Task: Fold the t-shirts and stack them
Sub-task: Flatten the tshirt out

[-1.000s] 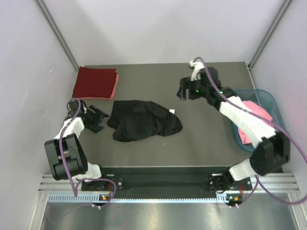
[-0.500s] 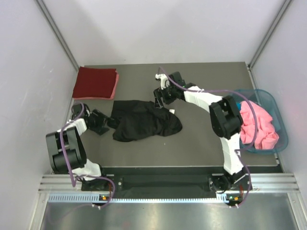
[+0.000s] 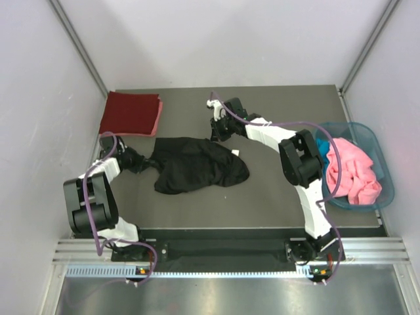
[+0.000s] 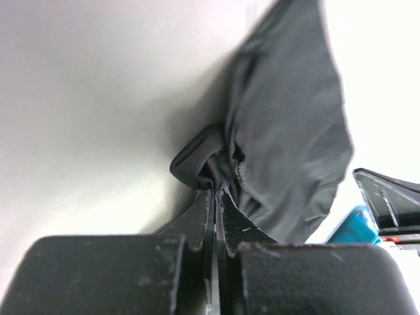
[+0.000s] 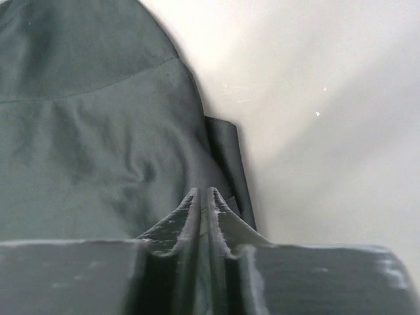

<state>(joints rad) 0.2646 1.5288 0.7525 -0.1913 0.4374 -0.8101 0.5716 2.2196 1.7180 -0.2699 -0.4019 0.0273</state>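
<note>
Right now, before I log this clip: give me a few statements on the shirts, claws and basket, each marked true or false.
1. The left claw is shut on an edge of the black t-shirt. True.
2. The black t-shirt lies neatly folded. False: it lies crumpled mid-table.
3. The dark red t-shirt lies folded at the far left corner. True.
4. The basket is empty. False: pink cloth fills it.
5. The right claw hangs open over the basket. False: it is shut on the black t-shirt's far edge.
</note>
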